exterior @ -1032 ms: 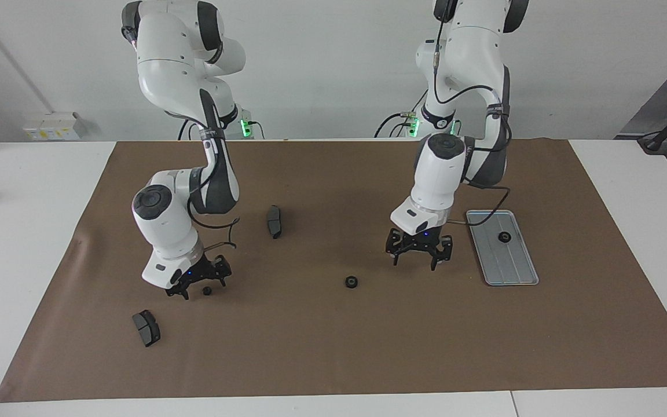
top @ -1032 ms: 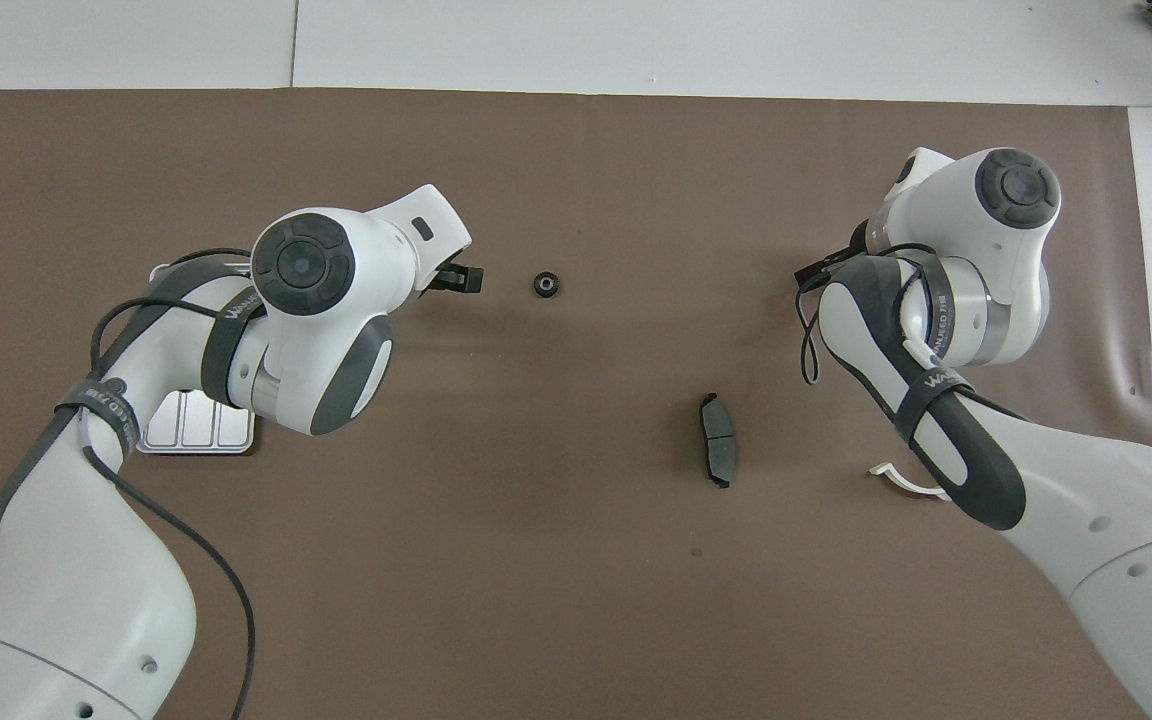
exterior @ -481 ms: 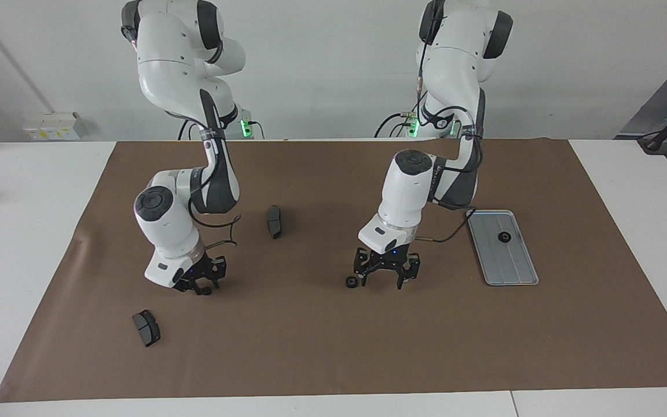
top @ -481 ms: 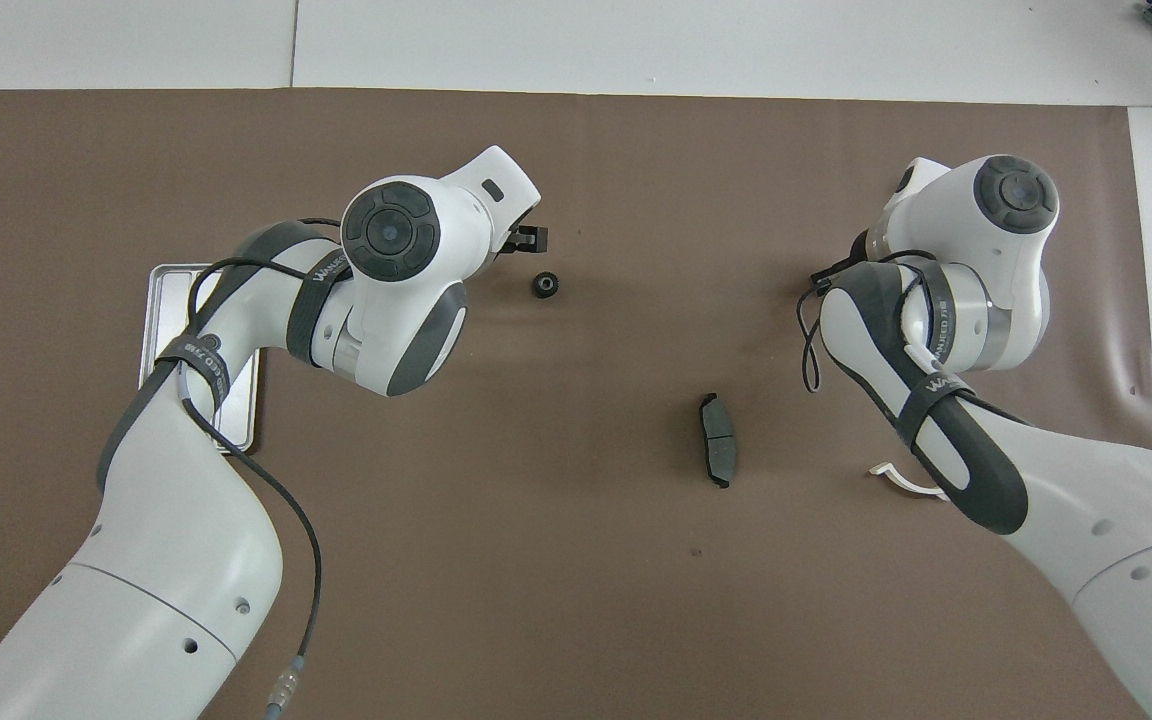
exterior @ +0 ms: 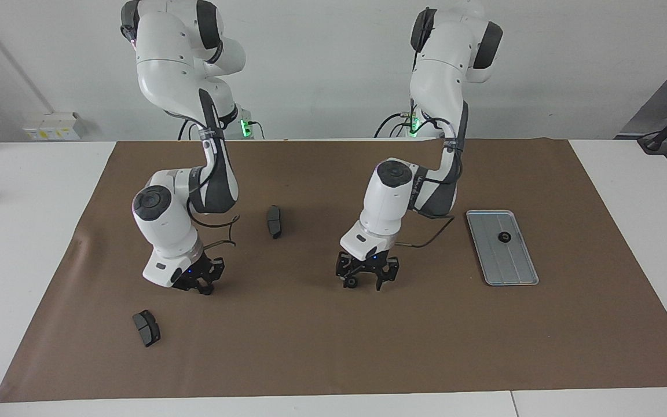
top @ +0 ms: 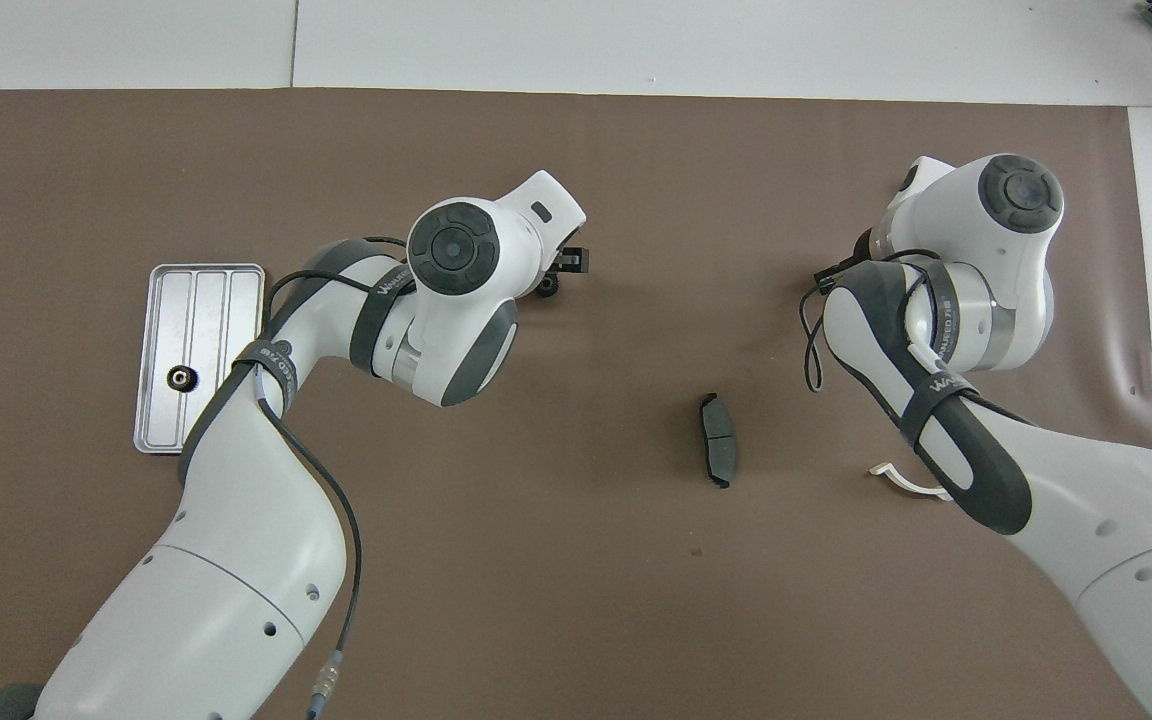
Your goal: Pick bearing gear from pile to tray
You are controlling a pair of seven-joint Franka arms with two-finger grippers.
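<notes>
A small black gear lies on the brown mat near the middle of the table and also shows in the overhead view. My left gripper is low over it and open, with the gear between the fingers by one fingertip. The silver tray lies toward the left arm's end, also in the overhead view, and holds one black gear. My right gripper is down at the mat where another small gear lay; that gear is hidden.
One dark brake pad lies between the two arms, nearer to the robots than the grippers. Another brake pad lies farther out, toward the right arm's end. A white half-ring bracket peeks out under the right arm.
My left gripper moved from beside the tray toward the right arm's end and came down around the middle gear. My right gripper lowered over the other small gear, which is now hidden.
</notes>
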